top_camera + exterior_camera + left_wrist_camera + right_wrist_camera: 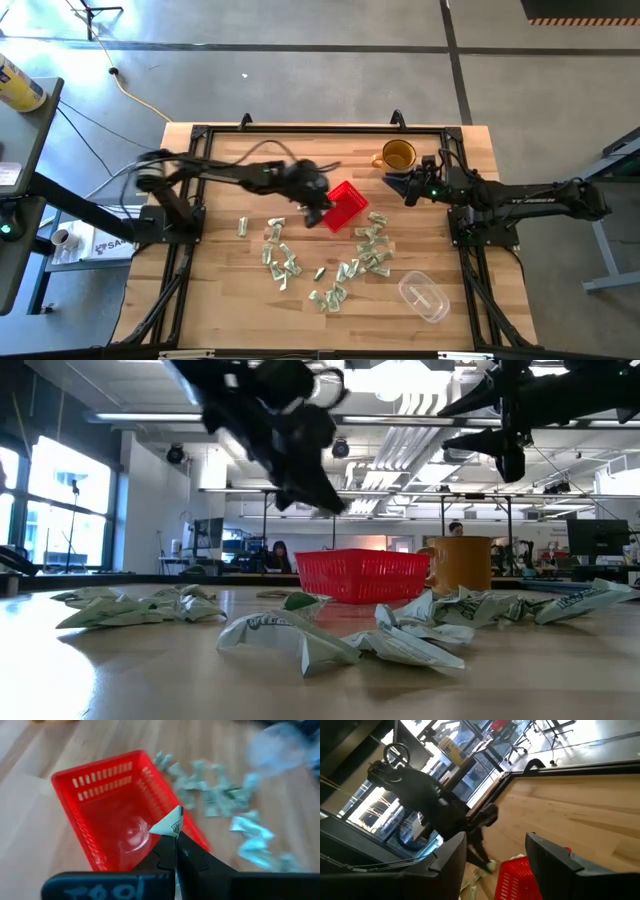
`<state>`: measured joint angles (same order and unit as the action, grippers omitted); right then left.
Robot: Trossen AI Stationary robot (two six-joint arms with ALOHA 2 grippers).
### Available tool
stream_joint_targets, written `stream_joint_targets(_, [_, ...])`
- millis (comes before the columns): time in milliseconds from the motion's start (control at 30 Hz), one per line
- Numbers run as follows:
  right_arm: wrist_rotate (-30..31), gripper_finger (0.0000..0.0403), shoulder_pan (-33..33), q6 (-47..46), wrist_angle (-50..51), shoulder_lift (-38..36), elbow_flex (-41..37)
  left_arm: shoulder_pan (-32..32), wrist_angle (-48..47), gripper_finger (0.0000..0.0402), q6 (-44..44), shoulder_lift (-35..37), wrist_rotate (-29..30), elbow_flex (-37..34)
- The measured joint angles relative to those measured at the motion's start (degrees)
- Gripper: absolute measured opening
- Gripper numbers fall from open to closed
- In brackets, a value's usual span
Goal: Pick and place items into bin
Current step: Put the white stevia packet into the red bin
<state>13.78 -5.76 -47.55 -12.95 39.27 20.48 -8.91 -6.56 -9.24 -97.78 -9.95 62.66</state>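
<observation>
my left hand [175, 837] hangs over the near edge of the red bin [100, 790], its fingers pinched nearly together on one small green-and-white wrapped piece [169, 822], which sticks out past the tips as a pale triangle above the bin's floor. the bin looks empty inside as far as i can see. the rest of the items [330, 262] lie scattered on the table [220, 290] just beside the bin and spreading away from it toward the clear plastic container [425, 297], a few of them touching each other in loose clumps. my right hand [495, 860] waits off to the bin's far side, near the amber mug [398, 155], its fingers standing apart with nothing between them. i judge these pieces to be very light and soft, crinkly wrappers that fold and slide rather than resist, so a firm pinch across the flat middle should hold better than a grip on a corner, which may slip out. because it weighs almost nothing, the piece may cling to a finger when i let go, and it could flutter past the low wall if released from too high above the bin.
</observation>
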Motion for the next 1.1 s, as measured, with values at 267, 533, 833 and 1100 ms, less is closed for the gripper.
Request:
stream_joint_targets(267, [0.02, 0.0195, 0.0, 0.99, 0.42, 0.07, 0.01, -0.06, -14.39, 0.0108, 3.46, -9.33, 7.2, 13.7])
stream_joint_targets(533, [2.36, 0.0195, -0.02, 1.53, 2.87, 0.19, 0.01, -0.07, -38.28, 0.0223, 3.07, -4.5, 9.78, 15.21])
stream_joint_targets(833, [-6.57, 0.0195, 1.62, 0.98, 4.58, 3.84, 0.01, -0.08, -41.17, 0.0212, -11.16, 16.12, 13.54, -4.0])
stream_joint_targets(1100, [-5.25, 0.0195, 5.92, -4.68, 8.7, 12.38, 0.01, 0.85, -42.63, 0.0192, -43.08, 34.9, 12.33, -20.68])
